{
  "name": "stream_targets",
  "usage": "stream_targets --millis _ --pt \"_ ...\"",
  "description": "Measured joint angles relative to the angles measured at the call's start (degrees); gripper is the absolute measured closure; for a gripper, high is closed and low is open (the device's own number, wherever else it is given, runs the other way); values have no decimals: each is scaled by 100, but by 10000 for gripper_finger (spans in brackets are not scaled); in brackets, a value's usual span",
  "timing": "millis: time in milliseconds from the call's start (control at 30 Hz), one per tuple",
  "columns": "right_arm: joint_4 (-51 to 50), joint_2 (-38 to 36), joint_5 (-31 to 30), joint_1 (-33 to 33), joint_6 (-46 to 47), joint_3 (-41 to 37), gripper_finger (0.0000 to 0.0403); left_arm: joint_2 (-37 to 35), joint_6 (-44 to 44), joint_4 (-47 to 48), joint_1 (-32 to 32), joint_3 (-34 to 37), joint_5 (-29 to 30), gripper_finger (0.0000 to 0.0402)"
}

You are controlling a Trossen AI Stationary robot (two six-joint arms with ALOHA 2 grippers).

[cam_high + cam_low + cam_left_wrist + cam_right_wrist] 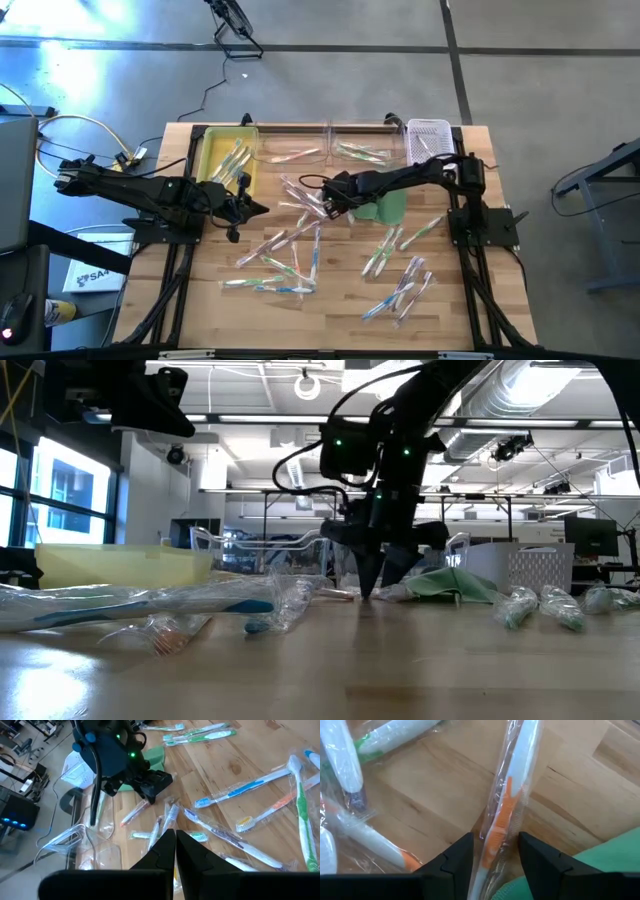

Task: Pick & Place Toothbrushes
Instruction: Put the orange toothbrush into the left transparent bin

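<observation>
Many wrapped toothbrushes [290, 262] lie scattered flat on the wooden table. My right gripper [328, 207] is down at the table top, fingers pointing down and open. They stand on either side of a wrapped white toothbrush with an orange part [507, 805], which lies flat. The right wrist view shows the right gripper [497, 857] astride it, and the low view shows its tips [378, 582] at the table. My left gripper [243, 207] is raised, shut and empty, next to the yellow bin [212, 160]; its fingers meet in the left wrist view [175, 842].
The yellow bin holds some toothbrushes. Two clear trays [300, 152] [362, 150] and a white basket [428, 138] stand along the far edge. A flat green cloth [388, 207] lies just right of my right gripper. More toothbrushes lie at the near right [400, 285].
</observation>
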State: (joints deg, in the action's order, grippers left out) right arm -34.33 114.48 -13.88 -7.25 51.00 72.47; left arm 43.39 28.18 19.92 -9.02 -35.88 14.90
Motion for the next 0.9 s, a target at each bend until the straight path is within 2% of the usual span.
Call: stream_targets --millis 200,567,900 --pt "87 -1 14 11 -22 -16 279 -1 0 0 0 1 0 392" --pt "116 6 38 11 -182 -18 366 0 0 0 0 1 0 392" --pt "114 -189 254 8 -325 -38 395 1 0 -1 0 0 0 392"
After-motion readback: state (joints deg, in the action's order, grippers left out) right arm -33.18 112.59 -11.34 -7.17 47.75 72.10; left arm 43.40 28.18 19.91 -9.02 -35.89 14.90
